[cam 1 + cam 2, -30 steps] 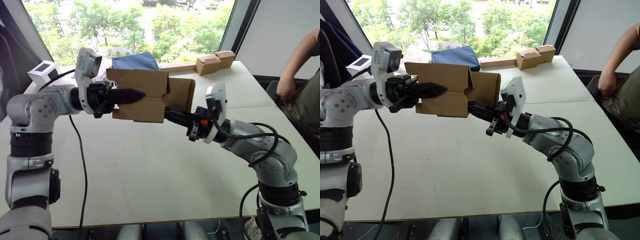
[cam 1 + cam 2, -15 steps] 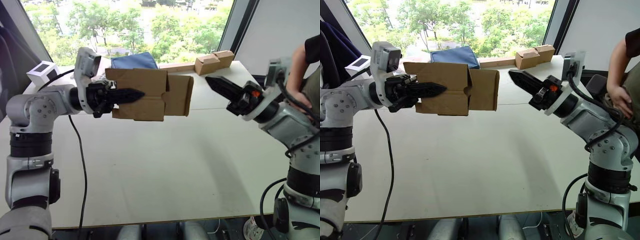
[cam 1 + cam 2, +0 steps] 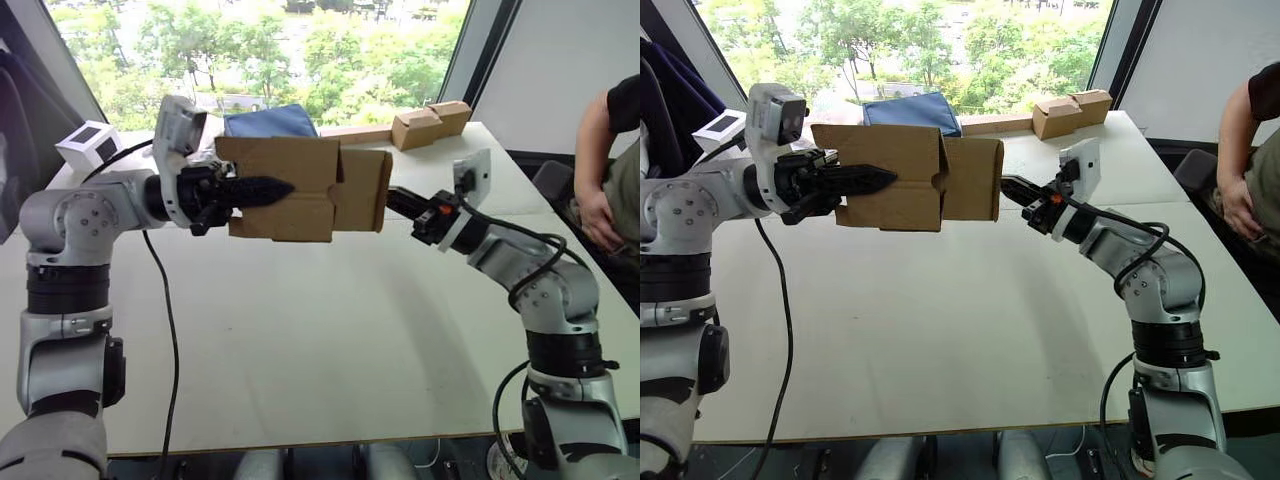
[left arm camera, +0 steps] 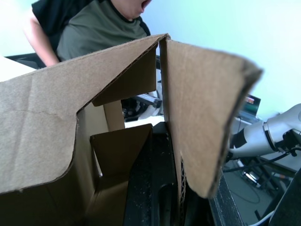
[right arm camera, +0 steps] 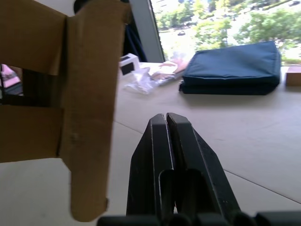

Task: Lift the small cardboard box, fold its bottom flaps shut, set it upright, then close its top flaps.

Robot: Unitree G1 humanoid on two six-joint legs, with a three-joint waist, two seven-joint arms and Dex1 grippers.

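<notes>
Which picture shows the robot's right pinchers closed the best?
The right wrist view: the right gripper has both black fingers pressed together, close up. The eye views show it small, beside the small cardboard box.

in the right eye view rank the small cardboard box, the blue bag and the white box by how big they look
1. small cardboard box, though it is held nearest the camera
2. blue bag
3. white box, off to the left

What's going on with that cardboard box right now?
Left gripper jaws clamped on small cardboard box, held above table. Right gripper jaws shut, empty, beside the box's flaps. Nothing in the way.
</notes>
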